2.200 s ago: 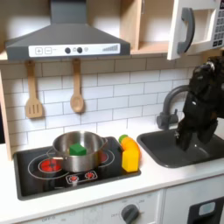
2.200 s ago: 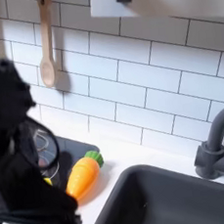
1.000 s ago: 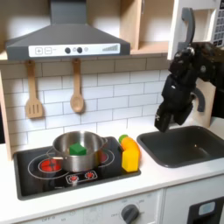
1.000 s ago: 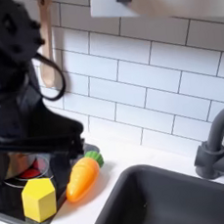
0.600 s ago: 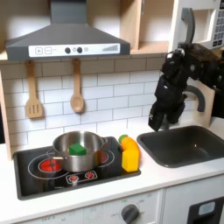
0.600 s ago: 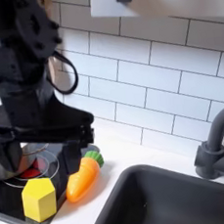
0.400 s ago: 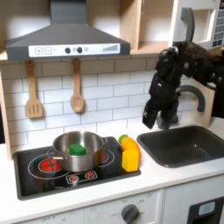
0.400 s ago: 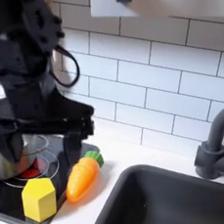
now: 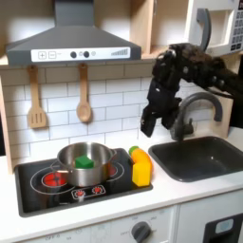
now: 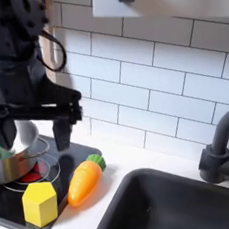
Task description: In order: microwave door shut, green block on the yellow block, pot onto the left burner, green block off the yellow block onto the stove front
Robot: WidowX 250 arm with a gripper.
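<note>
Bright green block point(image 9: 84, 162) sitting inside the steel pot point(image 9: 84, 158), lower left of the first exterior view, yellow block point(image 9: 141, 172) just to its right. Gripper point(image 9: 152, 121) hanging mid-frame above and right of them, probably heading for the pot. The fingers are wide apart.

The first exterior view stands in front of the toy kitchen at about chest height and faces the tiled back wall squarely, far enough off to take in the hood at upper left, the cooktop point(image 9: 81, 180) at lower left and the sink point(image 9: 201, 157) at right. The second exterior view sits much nearer, looking obliquely along the worktop at the tiled wall. Both exterior views share the yellow block point(image 9: 141, 173) point(image 10: 39, 205), the pot point(image 9: 84, 159) point(image 10: 9, 164) and the tap point(image 9: 193, 109) point(image 10: 224, 144).
</note>
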